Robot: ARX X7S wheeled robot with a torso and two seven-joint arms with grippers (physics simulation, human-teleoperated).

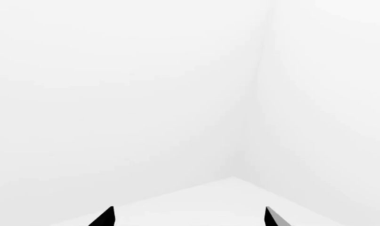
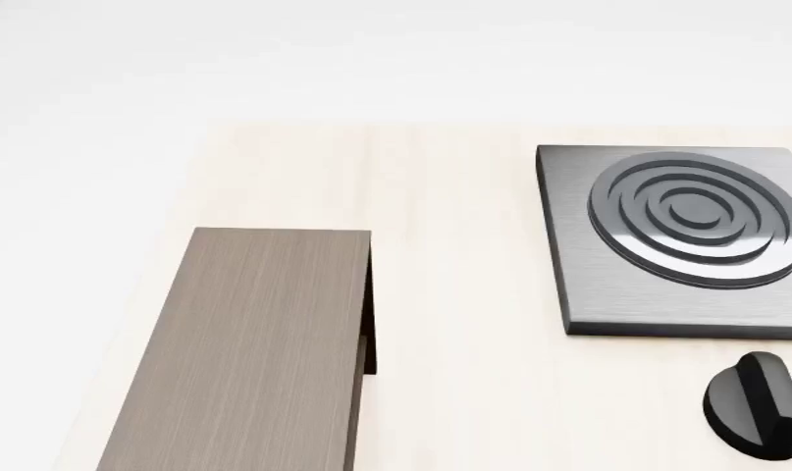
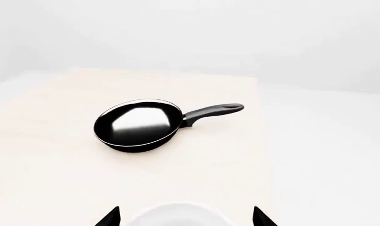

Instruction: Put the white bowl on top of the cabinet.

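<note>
In the right wrist view the white bowl [image 3: 180,215] shows only its rounded far rim, lying between the two black fingertips of my right gripper [image 3: 186,217], which stands open and wide of the bowl on both sides. The cabinet [image 2: 245,353] is the long dark-brown wood-grain box with a flat top at the left of the head view. My left gripper [image 1: 190,217] is open, its black fingertips [image 1: 105,217] facing only white floor and walls. Neither gripper nor the bowl appears in the head view.
A black frying pan [image 3: 139,125] with its handle [image 3: 215,112] lies on the light wooden table [image 3: 45,141] beyond the bowl. A grey square stove plate with rings [image 2: 690,235] and a black knob [image 2: 760,402] sit at the right of the head view.
</note>
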